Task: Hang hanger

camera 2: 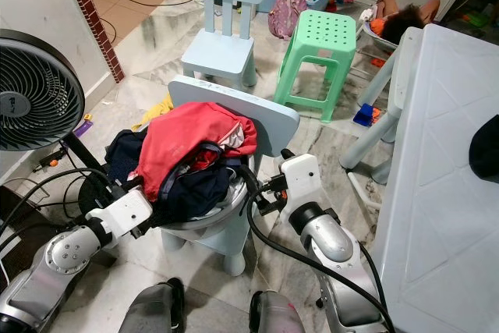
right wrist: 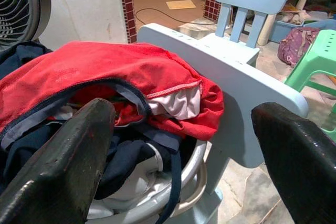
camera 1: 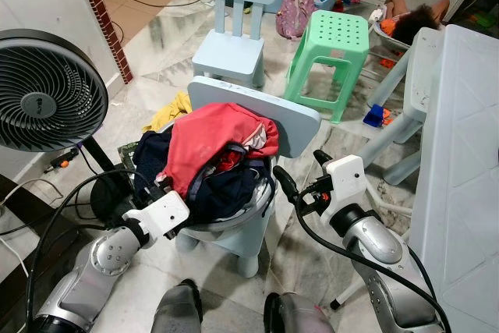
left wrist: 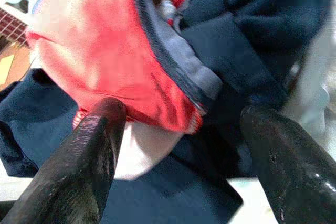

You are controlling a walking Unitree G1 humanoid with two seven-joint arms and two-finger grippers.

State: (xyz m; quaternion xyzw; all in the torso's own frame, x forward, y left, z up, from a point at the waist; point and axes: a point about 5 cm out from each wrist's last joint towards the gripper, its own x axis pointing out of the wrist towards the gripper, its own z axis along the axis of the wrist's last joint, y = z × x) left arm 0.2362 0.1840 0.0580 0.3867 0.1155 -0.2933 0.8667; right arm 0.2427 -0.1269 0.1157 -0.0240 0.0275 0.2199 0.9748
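The left hand sits right at the pile of clothes, and its two black fingers are spread apart with nothing held between them. The right hand is just beside the other side of the pile, and its fingers are spread wide too, holding nothing.

The hanger is hard to find. It may be hidden in the pile, but no clear hanger can be made out. So the job looks like it has barely begun: nothing is picked up yet, and nothing is hung. I think the robot must first find and grab the hanger, then carry it to a place to hang it.

The pile has a red shirt on top and dark blue clothes under it. They lie in a white basket on a small blue chair.

The head views show the room around: a black fan, a second blue chair, a green stool and a white counter. The wrist views show the cloth up close. The right wrist view shows the basket rim under the clothes.
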